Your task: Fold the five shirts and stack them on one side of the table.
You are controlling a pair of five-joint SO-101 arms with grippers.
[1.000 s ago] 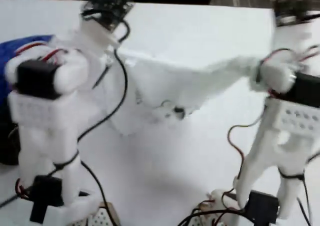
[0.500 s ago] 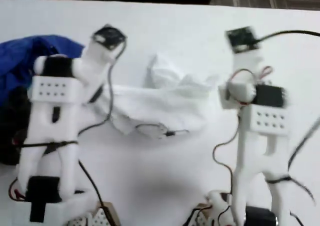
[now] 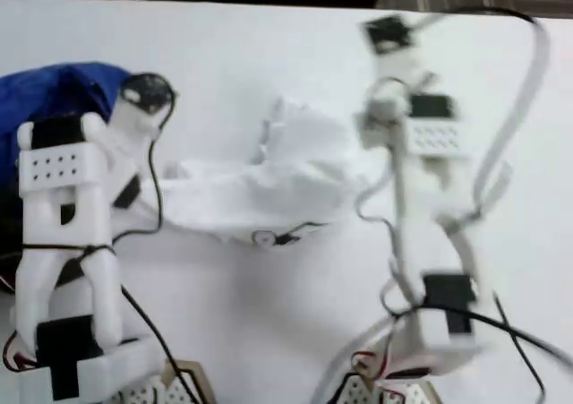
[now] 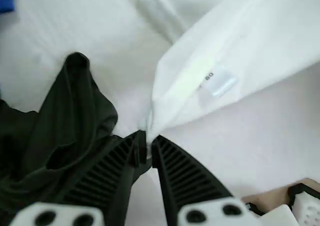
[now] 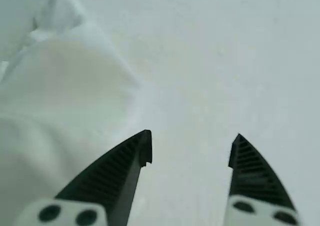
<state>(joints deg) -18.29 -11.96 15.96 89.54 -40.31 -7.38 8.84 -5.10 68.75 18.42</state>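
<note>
White shirt: we see the white shirt (image 3: 286, 176) lying in a loose, rumpled heap about mid-surface, between the two arms, with a sewn-in label (image 4: 217, 80) showing near one pulled-out edge.
Left gripper: the left gripper (image 4: 147, 146) is pinched closed on a corner of the white shirt, low over the surface (image 3: 295, 332).
Right gripper: the right gripper (image 5: 190, 148) stands spread apart and holds nothing; it hangs over bare surface just beside the heap.
Other shirts: a blue shirt (image 3: 54, 95) lies bunched by the surface's left edge toward the far side, and a black shirt (image 4: 75, 116) lies crumpled close to the left gripper.
Just changed: a second ago the white shirt was stretched in the air between both arms. It then came down onto the surface. Now the right arm has let go and swung in from the right edge toward the middle, and the left arm has drawn back toward the left edge, so the cloth has slumped together.
Meaning for the task: we judge this shirt is laid down but not folded; it is neither flat nor squared, and we see no stack yet.
Next need: in our view the free right gripper needs a fresh hold on an opposite edge, so that the cloth can be spread flat before any fold.
</note>
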